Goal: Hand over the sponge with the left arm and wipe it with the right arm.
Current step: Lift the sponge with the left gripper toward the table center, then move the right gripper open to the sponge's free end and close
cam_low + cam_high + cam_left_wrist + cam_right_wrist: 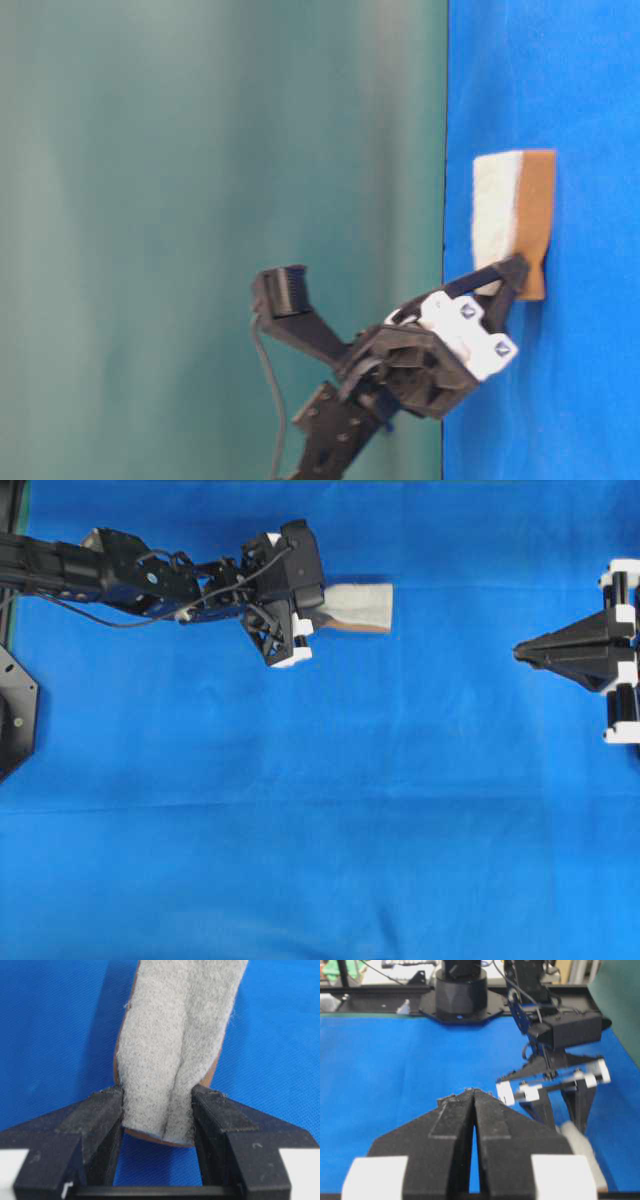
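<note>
My left claw (157,1110) is clamped on the near end of the sponge (355,607), which sits on the blue cloth (320,830) at the far side; my right claw (520,652) waits pinched together, well apart, so handover and wiping remain.

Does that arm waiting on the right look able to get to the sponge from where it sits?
Probably yes. Only bare blue cloth lies between the right end effector and the sponge, whose near end sticks out free of the left end effector pinching it.
</note>
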`<control>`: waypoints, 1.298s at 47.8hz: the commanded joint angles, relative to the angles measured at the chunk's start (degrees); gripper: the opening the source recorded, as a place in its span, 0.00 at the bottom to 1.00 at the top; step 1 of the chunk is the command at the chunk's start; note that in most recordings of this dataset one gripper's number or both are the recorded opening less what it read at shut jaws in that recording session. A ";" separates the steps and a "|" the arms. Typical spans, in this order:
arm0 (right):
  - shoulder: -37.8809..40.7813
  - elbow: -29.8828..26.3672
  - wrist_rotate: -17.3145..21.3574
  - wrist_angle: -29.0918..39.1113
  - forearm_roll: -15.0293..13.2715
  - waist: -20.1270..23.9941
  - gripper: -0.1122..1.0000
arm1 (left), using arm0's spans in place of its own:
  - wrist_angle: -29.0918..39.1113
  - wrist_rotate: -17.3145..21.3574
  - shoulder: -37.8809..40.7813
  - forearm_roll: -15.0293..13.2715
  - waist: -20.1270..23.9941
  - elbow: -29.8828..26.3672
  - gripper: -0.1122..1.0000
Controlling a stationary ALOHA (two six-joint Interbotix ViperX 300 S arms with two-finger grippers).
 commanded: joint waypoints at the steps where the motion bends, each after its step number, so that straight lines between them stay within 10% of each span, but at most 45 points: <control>1: 0.44 -0.70 0.09 -0.18 0.18 -0.44 0.10 | 2.46 -0.26 -5.19 -0.18 -1.49 -0.79 0.42; 32: 2.46 -0.70 0.09 -0.09 0.09 -0.44 0.10 | 13.80 -18.11 -23.12 -0.53 -16.35 2.37 0.39; 55: 8.26 -5.27 2.99 0.26 0.35 1.05 0.11 | 13.71 -18.28 -23.03 -0.53 -16.61 2.55 0.39; 62: 14.77 -9.49 3.52 0.26 0.35 2.90 0.44 | 13.71 -18.19 -22.94 -0.44 -16.52 2.46 0.39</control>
